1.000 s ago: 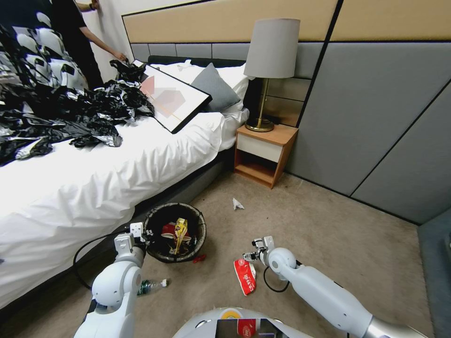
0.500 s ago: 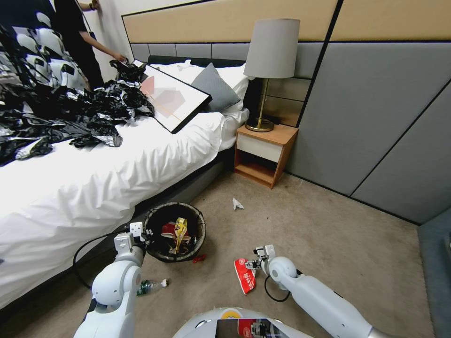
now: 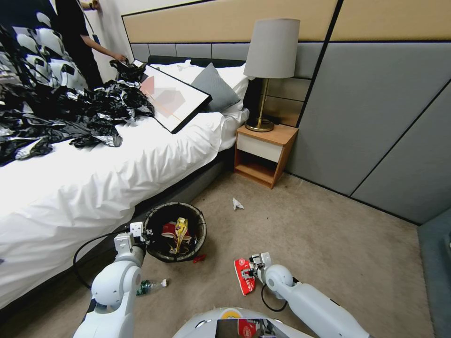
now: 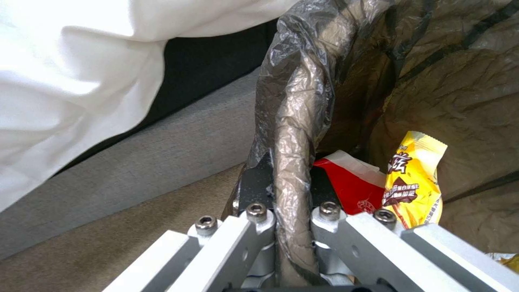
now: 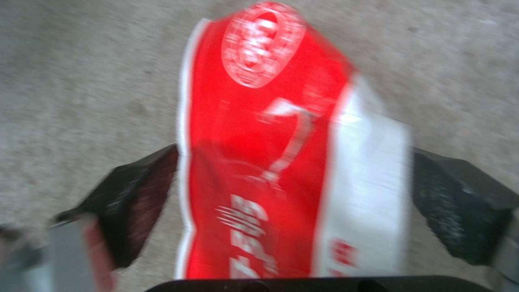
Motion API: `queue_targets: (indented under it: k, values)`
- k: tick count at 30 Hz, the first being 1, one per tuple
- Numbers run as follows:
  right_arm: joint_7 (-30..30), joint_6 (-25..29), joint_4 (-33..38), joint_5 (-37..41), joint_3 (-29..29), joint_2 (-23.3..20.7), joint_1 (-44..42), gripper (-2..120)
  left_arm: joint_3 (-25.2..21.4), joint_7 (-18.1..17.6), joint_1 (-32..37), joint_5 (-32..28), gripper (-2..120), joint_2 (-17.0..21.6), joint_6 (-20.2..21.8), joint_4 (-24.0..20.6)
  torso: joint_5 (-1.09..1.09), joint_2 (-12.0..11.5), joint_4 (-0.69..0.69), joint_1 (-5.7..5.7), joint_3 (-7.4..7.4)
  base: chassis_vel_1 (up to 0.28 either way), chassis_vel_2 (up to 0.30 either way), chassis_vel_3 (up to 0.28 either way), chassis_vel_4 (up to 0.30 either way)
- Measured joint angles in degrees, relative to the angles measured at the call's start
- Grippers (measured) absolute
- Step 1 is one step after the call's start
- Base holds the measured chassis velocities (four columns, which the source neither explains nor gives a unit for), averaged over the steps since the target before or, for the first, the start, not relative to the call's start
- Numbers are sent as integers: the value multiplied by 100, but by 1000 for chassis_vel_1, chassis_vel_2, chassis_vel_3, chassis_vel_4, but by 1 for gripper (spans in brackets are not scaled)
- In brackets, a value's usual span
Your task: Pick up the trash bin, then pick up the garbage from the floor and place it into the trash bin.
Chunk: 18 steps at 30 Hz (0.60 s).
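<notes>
The right claw has dropped over the last second from a little above the carpet down onto the red-and-white wrapper, which lies flat on the floor just right of the trash bin. From the wrist, its two dark pads stand spread on either side of the wrapper, not yet pinching it, so I'd say the grab is about to happen rather than done. The left claw hasn't budged: it is pinching the bag-covered rim of the bin, which is held up off the carpet beside the bed with a yellow wrapper and a red one already inside.
</notes>
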Motion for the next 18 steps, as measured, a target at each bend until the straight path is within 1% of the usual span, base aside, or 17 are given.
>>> queue_targets:
  k: [2,3,5,6,7,8,9,10,11,12,13,14,15,16,18]
  values:
    - [-16,-2,-4,0,-33,42,30,80,-4,-1,-12,0,0,8,0,0,0,0,0,0,0,0,0,0,0]
    - [-16,-2,-4,0,-33,42,30,80,-4,-1,-12,0,0,8,0,0,0,0,0,0,0,0,0,0,0]
    - [-46,-1,-6,3,-62,42,60,72,-10,0,-12,0,0,3,0,0,0,0,0,0,0,0,0,0,0]
    - [-63,6,-16,6,-68,33,85,65,-13,0,-5,1,0,-9,0,0,0,0,0,0,0,0,0,0,0]
    - [-63,6,-16,6,-68,33,85,65,-13,0,-5,1,0,-9,0,0,0,0,0,0,0,0,0,0,0]
    - [-69,10,-26,12,-67,25,100,60,-15,0,0,3,0,-17,0,4,0,0,0,0,0,0,0,0,0]
    - [-72,13,-34,26,-63,20,109,57,-15,0,2,7,0,-21,0,11,0,0,0,0,0,0,0,0,0]
    - [-73,23,-45,35,-57,9,114,50,-18,0,1,12,0,-24,0,23,0,0,0,0,0,0,0,0,0]
    - [-73,23,-45,35,-57,9,114,50,-18,0,1,12,0,-24,0,23,0,0,0,0,0,0,0,0,0]
    - [-74,27,-46,39,-53,2,115,46,-19,-1,0,15,0,-24,0,28,0,0,0,0,0,0,0,0,0]
    - [-76,29,-46,49,-46,-11,115,39,-19,-1,-5,20,0,-25,0,34,0,0,0,0,0,0,0,0,0]
    - [-79,32,-46,52,-39,-18,115,37,-18,-1,-7,21,0,-25,0,37,0,0,0,0,0,0,0,0,0]
    - [-79,32,-46,52,-39,-18,115,37,-18,-1,-7,21,0,-25,0,37,0,0,0,0,0,0,0,0,0]
    - [-87,42,-52,56,-31,-21,116,30,-17,0,-11,23,0,-29,0,41,0,0,0,0,0,0,0,0,0]
    - [-100,60,-76,65,-2,-5,109,22,-6,4,-14,38,0,-37,0,62,1,0,0,0,0,0,0,0,0]
